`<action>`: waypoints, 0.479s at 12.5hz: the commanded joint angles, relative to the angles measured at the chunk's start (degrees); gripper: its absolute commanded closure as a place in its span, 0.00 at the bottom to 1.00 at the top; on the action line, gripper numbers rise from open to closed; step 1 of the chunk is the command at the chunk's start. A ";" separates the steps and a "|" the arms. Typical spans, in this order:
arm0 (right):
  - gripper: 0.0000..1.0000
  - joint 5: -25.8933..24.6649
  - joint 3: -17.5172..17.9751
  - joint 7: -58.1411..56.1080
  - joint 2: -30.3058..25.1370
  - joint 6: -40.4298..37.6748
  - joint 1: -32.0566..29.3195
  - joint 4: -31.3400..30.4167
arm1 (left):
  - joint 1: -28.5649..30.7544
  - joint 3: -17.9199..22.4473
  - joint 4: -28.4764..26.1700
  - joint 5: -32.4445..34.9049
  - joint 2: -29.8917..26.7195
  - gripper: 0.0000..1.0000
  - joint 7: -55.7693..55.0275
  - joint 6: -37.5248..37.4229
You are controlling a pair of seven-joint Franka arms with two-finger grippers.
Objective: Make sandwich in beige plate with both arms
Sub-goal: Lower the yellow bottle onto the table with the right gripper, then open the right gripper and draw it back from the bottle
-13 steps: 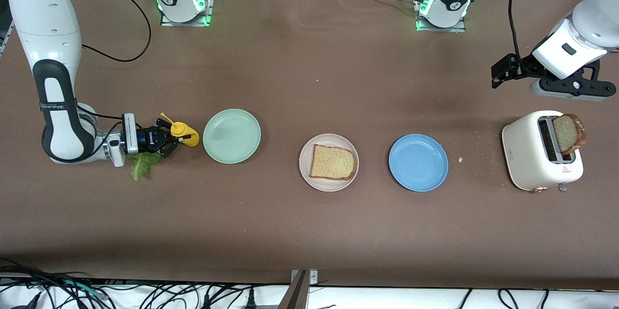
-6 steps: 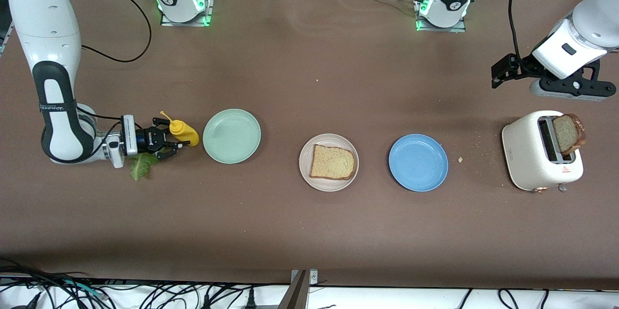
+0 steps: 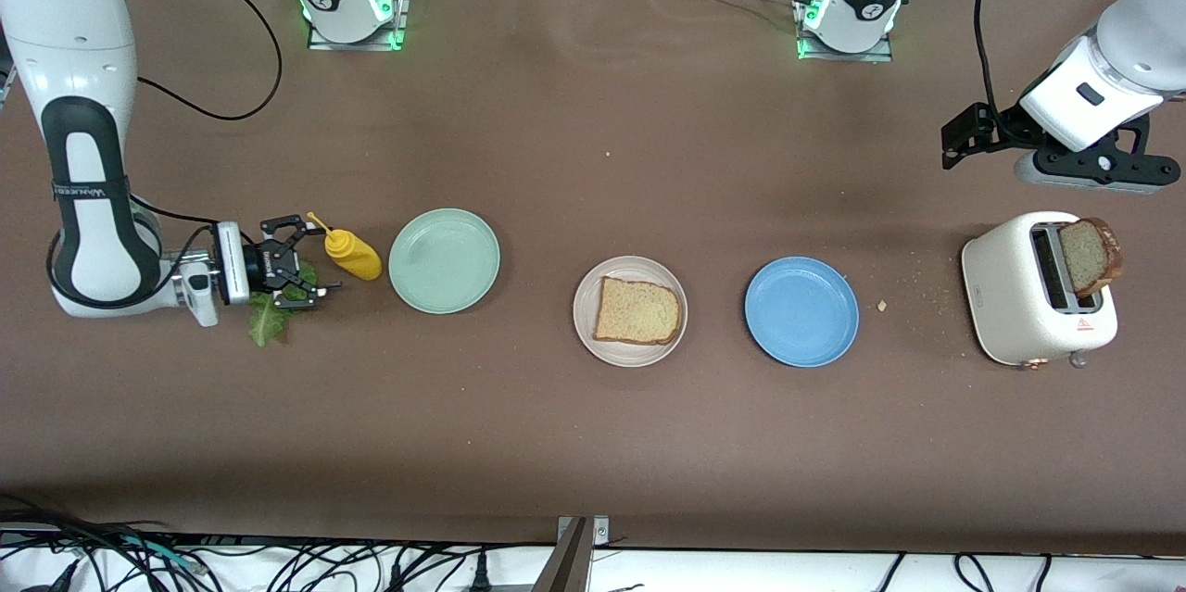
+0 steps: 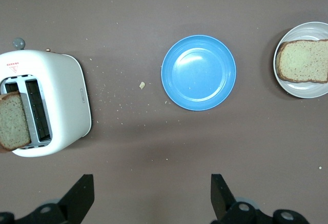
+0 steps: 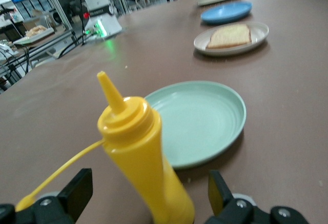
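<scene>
Front view: bread slice point(image 3: 637, 310) flat on beige plate point(image 3: 586, 325), edges skewed.

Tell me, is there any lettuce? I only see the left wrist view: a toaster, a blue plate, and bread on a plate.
Observer: Yes. A lettuce leaf lies on the table at the right arm's end.
Operator: Is a gripper holding it?
Observer: No. The right gripper is open, low over the leaf's edge, gripping nothing.
Operator: What else is over there?
Observer: A yellow bottle sits between that gripper and a green plate.
</scene>
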 commanded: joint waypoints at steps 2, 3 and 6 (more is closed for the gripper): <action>0.00 -8.16 0.46 11.82 -7.20 2.72 -1.52 -1.18 | 0.29 -0.36 -0.17 1.35 -0.60 0.00 -0.10 -0.27; 0.00 -9.91 0.46 13.85 -8.60 5.17 -1.52 -1.36 | 0.29 -0.36 -0.17 1.35 -0.60 0.00 -0.10 -0.36; 0.00 -19.74 0.46 28.67 -13.52 6.78 -1.78 -1.36 | 0.29 -0.36 -0.17 1.35 -0.69 0.00 -0.01 -0.36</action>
